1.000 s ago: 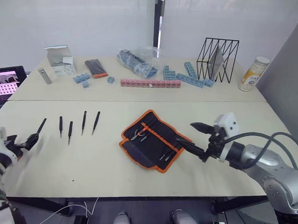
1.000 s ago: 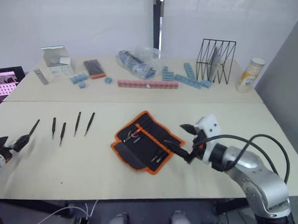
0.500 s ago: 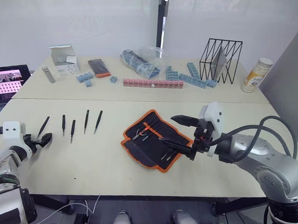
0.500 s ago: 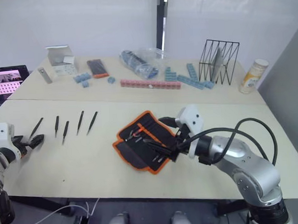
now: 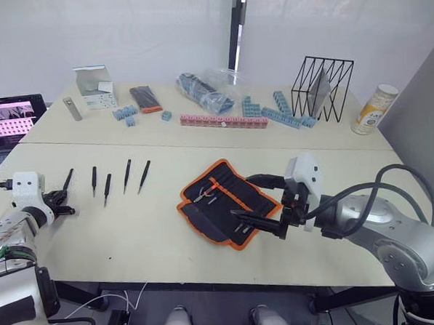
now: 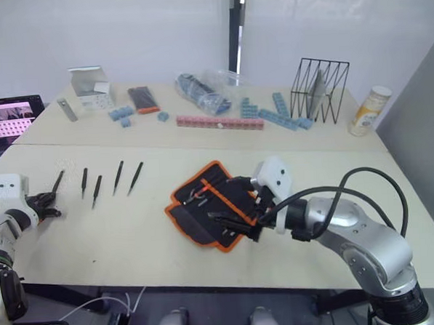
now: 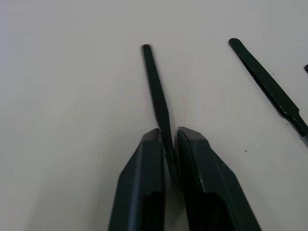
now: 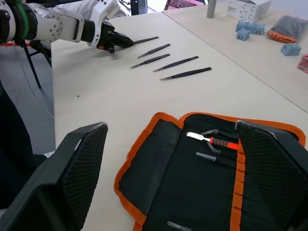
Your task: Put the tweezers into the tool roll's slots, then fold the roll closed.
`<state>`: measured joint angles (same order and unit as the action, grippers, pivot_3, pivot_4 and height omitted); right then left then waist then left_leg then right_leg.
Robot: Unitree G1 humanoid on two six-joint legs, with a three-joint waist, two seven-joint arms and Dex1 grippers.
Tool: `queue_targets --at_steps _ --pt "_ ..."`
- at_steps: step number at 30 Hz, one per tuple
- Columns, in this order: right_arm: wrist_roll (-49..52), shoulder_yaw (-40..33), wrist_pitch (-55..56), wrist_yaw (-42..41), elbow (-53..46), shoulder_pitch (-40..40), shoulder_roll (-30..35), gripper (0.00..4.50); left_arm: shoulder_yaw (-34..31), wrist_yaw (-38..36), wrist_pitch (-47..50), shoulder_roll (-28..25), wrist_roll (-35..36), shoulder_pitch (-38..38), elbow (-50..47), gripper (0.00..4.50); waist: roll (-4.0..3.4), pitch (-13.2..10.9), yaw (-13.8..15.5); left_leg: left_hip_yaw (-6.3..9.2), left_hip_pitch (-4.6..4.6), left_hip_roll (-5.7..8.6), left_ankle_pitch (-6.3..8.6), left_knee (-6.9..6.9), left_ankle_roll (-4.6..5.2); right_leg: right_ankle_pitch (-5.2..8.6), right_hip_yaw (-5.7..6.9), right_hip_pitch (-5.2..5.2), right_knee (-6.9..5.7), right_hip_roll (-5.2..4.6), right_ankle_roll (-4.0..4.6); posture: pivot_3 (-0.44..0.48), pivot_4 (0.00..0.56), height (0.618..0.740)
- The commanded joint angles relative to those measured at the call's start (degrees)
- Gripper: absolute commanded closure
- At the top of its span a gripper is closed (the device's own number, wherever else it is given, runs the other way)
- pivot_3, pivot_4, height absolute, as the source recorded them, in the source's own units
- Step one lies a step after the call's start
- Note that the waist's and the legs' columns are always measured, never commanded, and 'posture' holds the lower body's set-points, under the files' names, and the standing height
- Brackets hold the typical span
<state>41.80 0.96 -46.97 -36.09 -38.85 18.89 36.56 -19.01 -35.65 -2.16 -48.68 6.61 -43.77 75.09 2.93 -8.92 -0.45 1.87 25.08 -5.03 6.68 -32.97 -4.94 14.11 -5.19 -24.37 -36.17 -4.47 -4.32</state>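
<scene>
Since half a second ago, left claw [image 5: 65, 209] has reached the leftmost tweezers [image 7: 156, 94] at the frame's left edge and now pinches its end; right claw [image 5: 261, 202], spread wide, has risen higher over the tool roll [image 5: 223, 201]. Step in hand: first pickup. Next, I judge: lift, carry to a free slot. Roll lies open at table [image 5: 155, 231] centre, holding a red-handled tool [image 8: 216, 141]; four tweezers lie loose nearby.

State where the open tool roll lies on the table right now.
In the left eye view, the tool roll lies open on the near table's middle, right of the row of tweezers, with the open right gripper over its right edge.
</scene>
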Motion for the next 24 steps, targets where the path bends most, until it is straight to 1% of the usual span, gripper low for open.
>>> queue_targets --at_steps 1,6,9,12,14,16,17,19,20,22,23,24 --pt "0.1 0.1 0.5 -0.4 -1.8 1.0 0.8 0.00 -0.2 0.5 0.5 -0.5 -0.5 -0.1 0.9 4.45 0.00 0.0 0.0 0.00 0.00 0.00 0.00 0.00 0.00 0.00 0.00 0.00 0.00 0.00 0.00 0.000 0.150 0.740" --pt "-1.9 1.0 1.8 -0.8 -1.0 0.5 1.4 0.00 -1.4 0.5 -2.7 -2.0 0.5 -1.5 -0.5 4.45 0.01 0.0 -0.1 0.00 0.00 0.00 0.00 -0.01 0.00 -0.01 0.00 -0.01 -0.01 0.01 0.00 0.000 0.150 0.740" --pt "-2.9 0.1 2.0 0.6 -0.5 -1.1 0.9 0.00 -2.6 -3.6 -4.9 -2.9 2.5 -3.2 -4.0 4.45 0.14 0.0 0.0 0.02 0.02 0.00 0.00 0.00 0.00 -0.01 0.01 -0.03 -0.01 0.02 0.00 0.000 0.150 0.740" --pt "-6.8 -0.4 4.7 2.6 1.6 -4.0 0.1 0.00 -2.9 -7.7 -4.2 -2.5 4.8 -2.6 -12.3 4.45 0.30 0.0 0.1 0.05 0.07 0.00 0.00 0.00 -0.01 -0.05 0.02 -0.02 0.02 0.02 0.06 0.000 0.150 0.740" --pt "-9.0 -0.8 7.3 3.0 4.2 -6.9 -0.8 0.53 -2.6 -10.6 0.0 -1.0 7.5 1.8 -24.1 4.50 0.30 0.0 0.2 0.05 0.10 0.00 -0.01 -0.01 0.00 -0.14 0.01 -0.01 0.06 0.02 0.21 0.000 0.150 0.740" --pt "-10.4 -0.8 9.5 2.8 6.1 -8.7 -1.6 1.12 -2.0 -12.9 8.1 1.0 11.7 7.6 -38.5 4.50 0.24 0.0 0.0 0.04 0.10 0.00 -0.02 -0.01 0.01 -0.24 0.00 0.04 0.05 0.00 0.31 0.000 0.150 0.740" --pt "-10.9 -1.0 10.7 3.1 7.3 -9.3 -2.5 1.51 -1.3 -13.0 13.0 2.2 14.2 10.7 -46.4 4.50 0.17 0.0 -0.1 0.04 0.09 0.00 -0.06 0.00 0.09 -0.25 -0.02 0.03 0.07 0.00 0.33 0.000 0.150 0.740" --pt "-13.2 -0.1 12.9 3.5 10.0 -10.2 -3.8 2.15 1.8 -13.8 22.2 4.0 18.8 16.6 -61.6 4.50 0.11 0.0 -0.3 0.04 0.07 0.00 -0.23 -0.01 0.36 -0.25 -0.05 0.03 0.00 0.01 0.32 0.000 0.150 0.740" --pt "-13.9 0.4 13.8 3.8 11.2 -10.5 -4.9 2.54 3.5 -13.6 26.5 4.9 21.0 18.9 -68.3 4.50 0.12 0.0 -0.4 0.05 0.05 0.00 -0.24 -0.01 0.36 -0.25 -0.05 0.03 -0.05 0.02 0.32 0.000 0.150 0.740" --pt "-15.9 1.8 15.5 3.9 13.4 -10.8 -6.4 3.20 6.1 -13.2 33.6 5.7 24.4 21.6 -78.0 4.50 0.13 0.0 -0.5 0.06 0.05 -0.01 -0.24 -0.06 0.37 -0.23 -0.06 0.03 -0.07 0.05 0.29 0.000 0.150 0.740" --pt "-17.0 2.6 16.3 4.0 14.3 -10.7 -7.1 3.61 7.0 -12.9 36.1 5.9 25.5 22.2 -81.1 4.50 0.13 0.0 -0.6 0.08 0.07 -0.02 -0.25 -0.11 0.37 -0.15 -0.06 0.01 -0.07 0.07 0.16 0.000 0.150 0.740" --pt "-17.7 3.1 16.9 4.2 15.4 -10.5 -8.0 3.90 8.0 -12.9 38.2 5.9 26.5 22.6 -83.7 4.50 0.14 0.0 -0.7 0.09 0.07 -0.02 -0.25 -0.16 0.38 -0.08 -0.07 0.01 -0.08 0.08 0.04 0.000 0.150 0.740"
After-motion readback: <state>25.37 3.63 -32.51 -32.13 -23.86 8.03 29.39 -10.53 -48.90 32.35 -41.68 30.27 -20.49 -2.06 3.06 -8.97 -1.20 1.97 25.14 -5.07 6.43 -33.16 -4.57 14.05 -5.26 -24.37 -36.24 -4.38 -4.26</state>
